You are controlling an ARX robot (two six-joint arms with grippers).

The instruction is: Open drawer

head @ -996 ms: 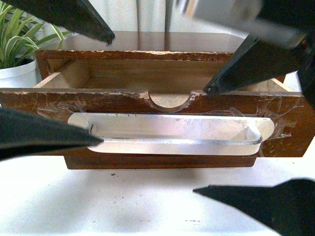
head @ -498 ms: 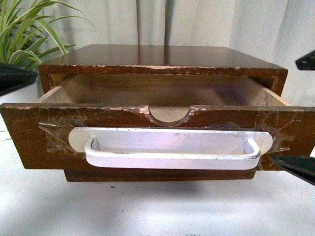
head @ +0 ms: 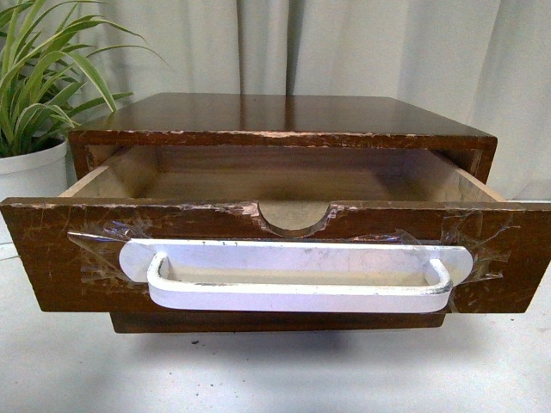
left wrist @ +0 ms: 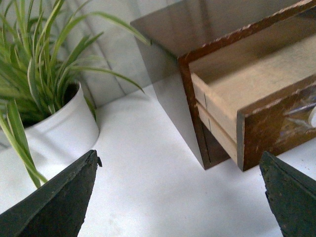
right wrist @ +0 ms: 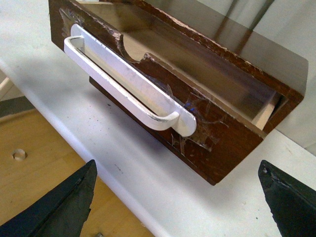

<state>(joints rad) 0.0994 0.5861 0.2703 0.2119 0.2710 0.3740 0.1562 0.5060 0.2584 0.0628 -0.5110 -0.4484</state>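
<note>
The dark brown wooden drawer [head: 52,258] stands pulled well out of its cabinet [head: 284,116], its pale inside bare. Its wide white handle [head: 297,292] is held on by clear tape, below a half-round notch in the rim. Neither gripper shows in the front view. My left gripper [left wrist: 180,197] is open and empty above the white table, beside the drawer's left corner [left wrist: 256,133]. My right gripper [right wrist: 177,197] is open and empty above the table's front edge, off the drawer's right corner [right wrist: 217,148], apart from the handle [right wrist: 123,81].
A green plant in a white pot [head: 30,168] stands left of the cabinet and close to my left gripper [left wrist: 54,133]. The white table [head: 258,370] ends in a front edge [right wrist: 79,143] with a wooden floor below. Pale curtains hang behind.
Both grippers have drawn back out of the front view, away from the drawer's front. The drawer stays open. The camera view has shifted slightly.
</note>
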